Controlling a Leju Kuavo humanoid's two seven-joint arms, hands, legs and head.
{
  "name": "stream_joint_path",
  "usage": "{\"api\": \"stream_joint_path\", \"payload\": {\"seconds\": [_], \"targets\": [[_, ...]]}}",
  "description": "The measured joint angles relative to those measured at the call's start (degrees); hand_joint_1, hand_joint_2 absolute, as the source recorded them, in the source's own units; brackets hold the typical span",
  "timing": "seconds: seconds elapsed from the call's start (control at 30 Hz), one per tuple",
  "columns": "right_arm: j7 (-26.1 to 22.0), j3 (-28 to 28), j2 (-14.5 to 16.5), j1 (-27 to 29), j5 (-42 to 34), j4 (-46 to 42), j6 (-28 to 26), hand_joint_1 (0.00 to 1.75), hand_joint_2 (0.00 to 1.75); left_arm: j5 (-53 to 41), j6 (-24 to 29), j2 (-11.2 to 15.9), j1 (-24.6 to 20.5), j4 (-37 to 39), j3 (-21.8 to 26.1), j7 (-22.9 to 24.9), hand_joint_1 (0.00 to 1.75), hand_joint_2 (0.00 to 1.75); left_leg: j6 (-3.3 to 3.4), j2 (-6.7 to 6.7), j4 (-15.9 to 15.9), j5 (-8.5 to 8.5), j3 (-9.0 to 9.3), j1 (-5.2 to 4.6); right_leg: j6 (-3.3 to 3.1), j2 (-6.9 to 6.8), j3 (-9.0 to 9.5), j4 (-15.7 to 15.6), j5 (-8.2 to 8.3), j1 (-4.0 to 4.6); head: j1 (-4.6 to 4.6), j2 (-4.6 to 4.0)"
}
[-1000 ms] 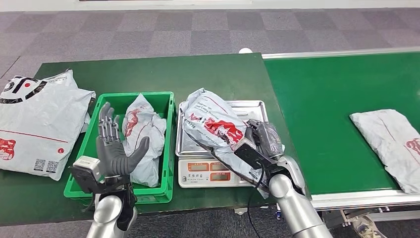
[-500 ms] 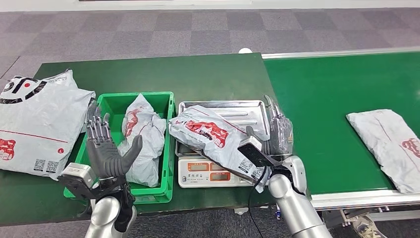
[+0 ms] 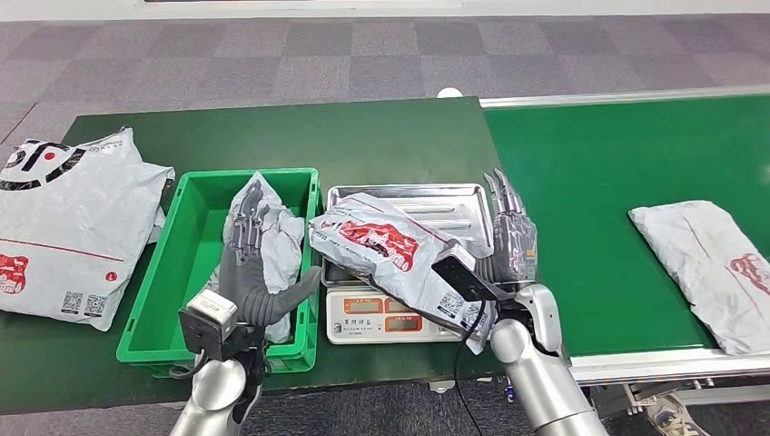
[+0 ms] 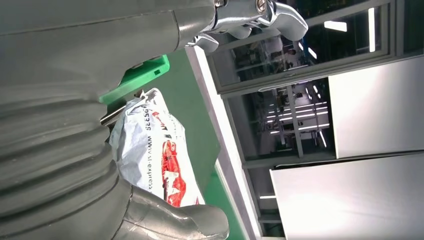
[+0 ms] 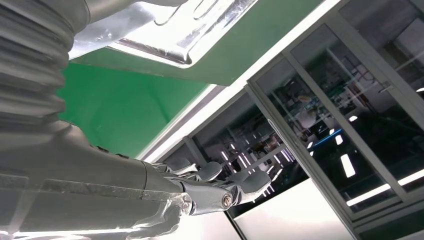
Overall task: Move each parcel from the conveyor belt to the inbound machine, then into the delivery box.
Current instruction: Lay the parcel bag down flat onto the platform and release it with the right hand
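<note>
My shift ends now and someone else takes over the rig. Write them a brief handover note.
Left hand: open, raised over the green box, holding nothing.
Right hand: open, beside the scale, fingers straight.
Done: one parcel in box; another parcel on scale, released.
Left: move that one into the box, then fetch the belt parcel from the conveyor.

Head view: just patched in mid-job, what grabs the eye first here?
The parcel lying across the scale at centre, with the right hand open at its right end. To its left, the left hand is raised with fingers spread over the green box, which holds another parcel. A further parcel lies on the belt at far right.
</note>
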Motion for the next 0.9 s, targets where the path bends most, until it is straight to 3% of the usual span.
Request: {"api": "stream_joint_path", "payload": {"seconds": [0.2,0.4,0.53,0.67,0.9], "targets": [[-1.1,-0.2,0.0,0.0,-0.7,0.0,-0.3,0.00,1.75,-2.1,-2.6,0.2,-0.4,0.9,-0.5,1.4,0.00,1.75,0.00,-0.01,0.0,0.00,0.00,0.00,0.00,-0.01,0.00,0.0,0.00,0.00,0.00,0.00],[-14.9,-0.2,0.6,0.5,-9.2,-2.6,-8.1,0.00,1.75,-12.8,-6.8,0.0,-3.9,7.4,-3.7,6.7,0.00,1.75,0.01,0.01,0.0,0.01,0.01,-0.02,0.01,0.02,-0.02,0.0,0.02,-0.02,-0.01,0.01],[-21.0,-0.2,1.2,1.7,-13.3,-7.7,-10.9,0.00,1.75,-17.9,-6.9,-2.0,-9.5,16.3,-5.1,10.6,0.00,1.75,0.01,-0.02,0.0,0.02,0.02,-0.02,0.02,-0.02,-0.01,0.0,0.03,-0.02,0.00,0.01],[-22.4,-0.2,1.4,2.5,-15.8,-12.8,-10.8,0.00,1.75,-23.1,-6.8,-5.0,-16.2,27.5,-6.5,17.3,0.00,1.75,0.01,-0.01,0.0,0.02,0.03,-0.03,0.03,0.00,0.01,0.0,0.06,-0.03,-0.01,0.01],[-24.6,-0.2,1.5,4.5,-16.3,-19.0,-10.5,0.00,1.75,-29.8,-4.3,-9.4,-23.9,42.5,-8.6,23.0,0.00,1.75,0.01,-0.03,0.0,0.01,0.01,-0.04,0.04,-0.01,0.03,0.0,0.06,-0.03,-0.01,0.01]]}}
